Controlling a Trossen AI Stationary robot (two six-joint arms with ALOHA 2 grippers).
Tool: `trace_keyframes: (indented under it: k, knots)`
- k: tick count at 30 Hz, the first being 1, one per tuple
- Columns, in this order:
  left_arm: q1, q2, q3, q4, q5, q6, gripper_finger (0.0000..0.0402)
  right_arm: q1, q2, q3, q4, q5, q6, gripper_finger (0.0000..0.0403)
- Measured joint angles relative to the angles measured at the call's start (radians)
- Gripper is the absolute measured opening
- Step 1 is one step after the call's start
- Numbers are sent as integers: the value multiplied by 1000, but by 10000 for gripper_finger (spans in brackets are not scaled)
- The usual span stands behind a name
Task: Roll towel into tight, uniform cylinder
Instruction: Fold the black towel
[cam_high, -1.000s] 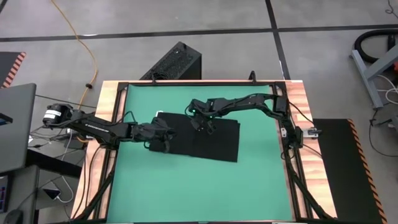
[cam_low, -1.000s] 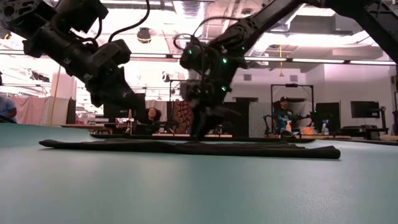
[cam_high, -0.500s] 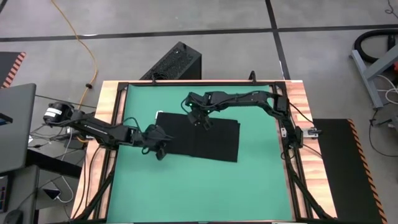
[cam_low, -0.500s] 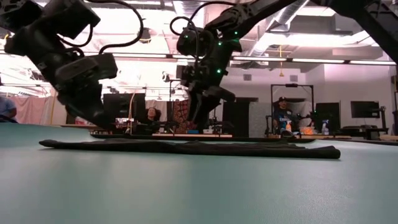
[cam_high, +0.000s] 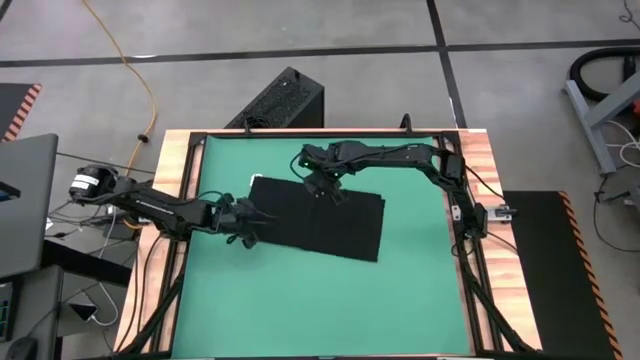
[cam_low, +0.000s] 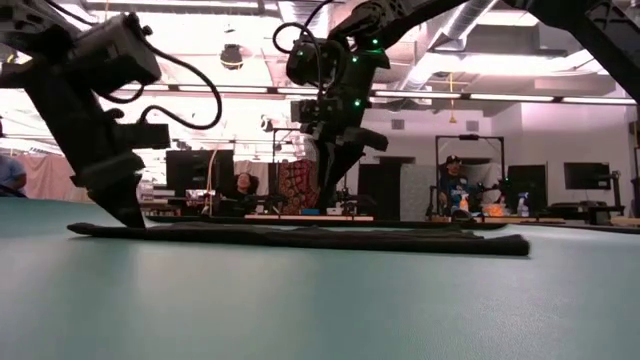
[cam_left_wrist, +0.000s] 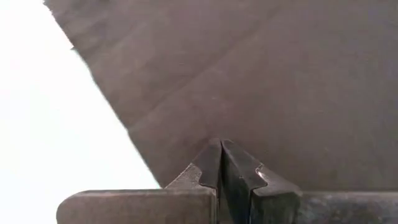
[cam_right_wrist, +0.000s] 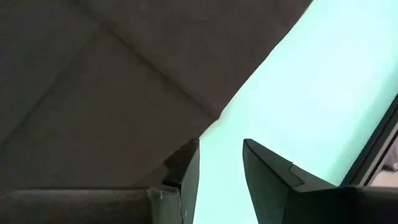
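Observation:
The black towel (cam_high: 320, 222) lies flat on the green mat (cam_high: 400, 300), and in the low view it shows as a thin dark strip (cam_low: 300, 238). My left gripper (cam_high: 248, 222) is shut at the towel's left edge, its tips low on the cloth (cam_left_wrist: 221, 146). My right gripper (cam_high: 325, 190) is open at the towel's far edge. One of its fingers (cam_right_wrist: 183, 165) is over the cloth and the other (cam_right_wrist: 267, 165) is over the bare mat. My left gripper's shut fingertips (cam_left_wrist: 221, 149) meet the towel's top side close to its left edge (cam_low: 125, 222), slanting down from the table's left. I cannot tell whether any cloth is between the fingers. The towel lies flat on the mat. My right gripper straddles the towel's far edge (cam_right_wrist: 217, 115); whether it touches the cloth, I cannot tell.
A black ribbed box (cam_high: 285, 100) stands on the floor beyond the table's far edge. A laptop (cam_high: 25, 200) sits off the table's left side. Bare mat lies near and right of the towel. People sit in the room behind (cam_low: 455, 190).
My left gripper has gone from over the towel toward the table's left edge and down onto the towel's left edge. My right gripper has gone from over the towel toward the table's far edge and now stands at the towel's far edge.

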Motion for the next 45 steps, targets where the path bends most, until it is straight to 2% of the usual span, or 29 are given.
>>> trace_keyframes:
  k: [5,10,12,14,17,20,22,26,31,36,41,45]
  knots:
    - [104,0,0,63,-91,124,0,-22,0,13,-42,34,38,143]
    - [218,0,-1,363,-239,375,0,-50,0,16,-17,68,54,143]
    - [252,0,-1,497,-216,472,0,-59,0,16,-17,63,53,143]
    - [261,-8,-1,589,-113,521,0,-66,0,16,-17,31,45,143]
    - [241,-20,0,624,85,467,0,-74,0,16,-17,-16,44,141]
    - [172,-12,0,549,156,352,0,-76,0,16,-24,-61,45,126]
    - [104,12,0,490,139,304,0,-71,0,16,-22,-65,46,100]
    - [-17,84,-1,432,48,187,0,-43,0,16,-46,-67,46,17]
    - [-109,174,-1,469,33,112,0,-5,0,15,-147,-70,174,6]
    - [-141,224,0,489,12,109,0,44,-2,-37,-248,-54,345,4]
    - [-142,228,0,487,15,141,0,94,-2,-139,-266,82,470,2]
    - [-143,211,0,487,16,168,0,118,-2,-229,-274,153,560,2]
